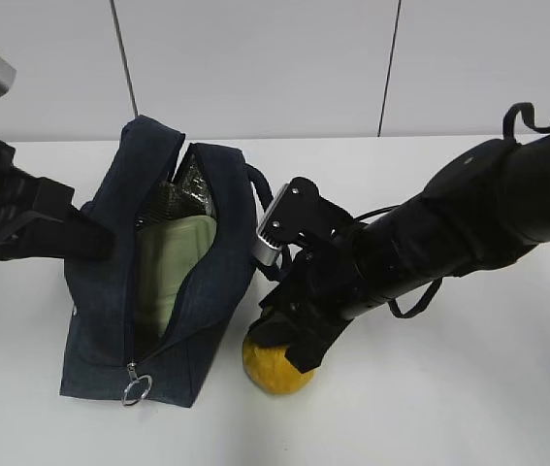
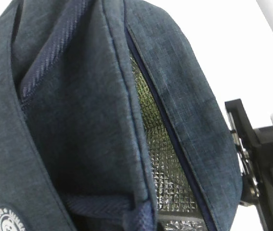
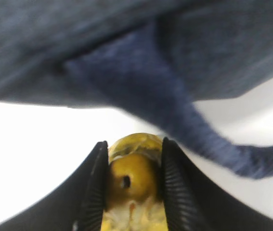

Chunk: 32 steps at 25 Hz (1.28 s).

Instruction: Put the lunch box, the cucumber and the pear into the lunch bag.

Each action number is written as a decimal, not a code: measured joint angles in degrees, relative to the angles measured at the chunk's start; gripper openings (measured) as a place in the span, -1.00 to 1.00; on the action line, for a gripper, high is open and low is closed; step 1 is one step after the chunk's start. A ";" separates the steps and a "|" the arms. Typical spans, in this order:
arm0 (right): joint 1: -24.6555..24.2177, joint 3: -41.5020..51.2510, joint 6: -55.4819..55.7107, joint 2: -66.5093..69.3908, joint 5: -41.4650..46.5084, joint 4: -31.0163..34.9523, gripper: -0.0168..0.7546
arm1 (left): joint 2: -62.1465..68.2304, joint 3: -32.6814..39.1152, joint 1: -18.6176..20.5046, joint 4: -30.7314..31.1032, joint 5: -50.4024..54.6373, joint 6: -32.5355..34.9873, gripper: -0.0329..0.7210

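The navy lunch bag lies open on the white table. The lunch box, with its pale green lid, sits inside it. My left gripper is at the bag's left wall and appears shut on the fabric. In the left wrist view the bag fills the frame and hides the fingers. My right gripper is shut on the yellow pear beside the bag's front right corner, at table level. In the right wrist view my right gripper has both fingers pressed on the pear. The cucumber is not clearly visible.
The bag's silvery lining shows in the opening. Its zipper ring pull hangs at the front end. The bag's loop handle crosses just above the pear in the right wrist view. A white wall stands behind the table.
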 joint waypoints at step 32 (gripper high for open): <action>0.00 0.13 18.56 -20.10 15.74 -16.45 -0.28 | 0.00 0.00 0.00 0.00 -0.04 0.00 -0.95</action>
